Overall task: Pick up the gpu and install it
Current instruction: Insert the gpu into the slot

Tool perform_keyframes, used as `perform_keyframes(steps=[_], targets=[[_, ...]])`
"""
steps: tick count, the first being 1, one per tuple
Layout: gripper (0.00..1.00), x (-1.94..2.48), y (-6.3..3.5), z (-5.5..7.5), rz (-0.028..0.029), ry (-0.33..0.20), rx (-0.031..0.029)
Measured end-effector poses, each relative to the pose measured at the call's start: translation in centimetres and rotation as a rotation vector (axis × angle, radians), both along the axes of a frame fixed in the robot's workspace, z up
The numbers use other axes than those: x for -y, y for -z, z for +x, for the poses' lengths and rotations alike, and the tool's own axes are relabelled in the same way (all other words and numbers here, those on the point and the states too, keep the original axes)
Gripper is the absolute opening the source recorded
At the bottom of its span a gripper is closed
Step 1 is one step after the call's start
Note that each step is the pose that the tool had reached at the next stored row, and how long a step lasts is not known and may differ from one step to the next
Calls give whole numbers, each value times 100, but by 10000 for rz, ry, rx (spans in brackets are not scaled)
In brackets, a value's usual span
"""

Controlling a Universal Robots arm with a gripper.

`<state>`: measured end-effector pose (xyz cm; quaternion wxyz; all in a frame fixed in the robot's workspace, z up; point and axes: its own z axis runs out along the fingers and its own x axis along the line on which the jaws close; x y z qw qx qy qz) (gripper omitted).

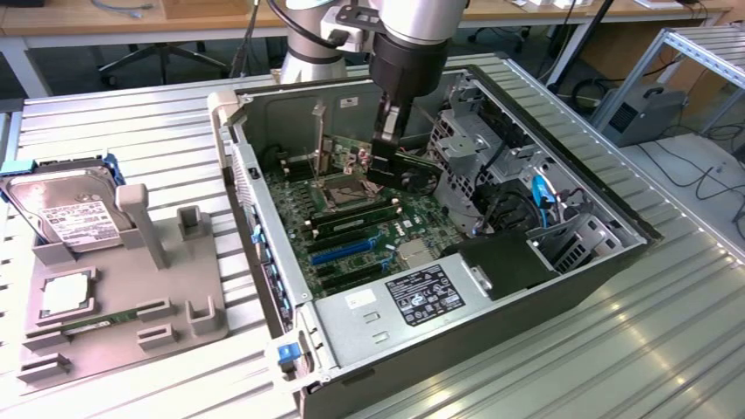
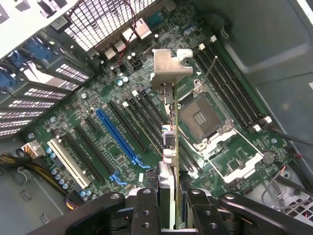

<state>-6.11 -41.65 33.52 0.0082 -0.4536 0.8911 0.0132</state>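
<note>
- Black gripper (image 2: pixel 169 198) fingers (image 2: pixel 145 208) are clenching the gpu (image 2: pixel 172 129) from both sides, with the thin card seen edge-on between them.
- Inside the computer case (image 1: pixel 466 349), the gpu is hanging above the motherboard (image 2: pixel 73 122), not seated in any slot.
- Its silvery metal bracket (image 2: pixel 168 66) is sitting at the end farthest from the fingers, pointing toward the case's rear wall with its mesh grille (image 2: pixel 105 22).
- Below the card, within the case, the long black slots (image 2: pixel 139 120) are running in a row; I cannot tell exactly which one it is lining up with.
- A blue slot (image 2: pixel 117 134) and a white slot (image 2: pixel 68 159) are lying further along the same row inside the case, to one side of the card.
- On the card's other side, the open processor socket (image 2: pixel 199 117) is lying in the case with its metal frame raised.
- The case is lying on its side, lid off, on a slatted metal table (image 1: pixel 652 332).
- Outside the case, on the exterior view's left, a grey holder (image 1: pixel 174 288) is carrying a hard drive (image 1: pixel 70 214) and a green memory stick (image 1: pixel 99 321).
</note>
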Motion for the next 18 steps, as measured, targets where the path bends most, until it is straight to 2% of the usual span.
perform_keyframes(steps=[18], targets=[[27, 0, 2, 0, 0, -256, 0]])
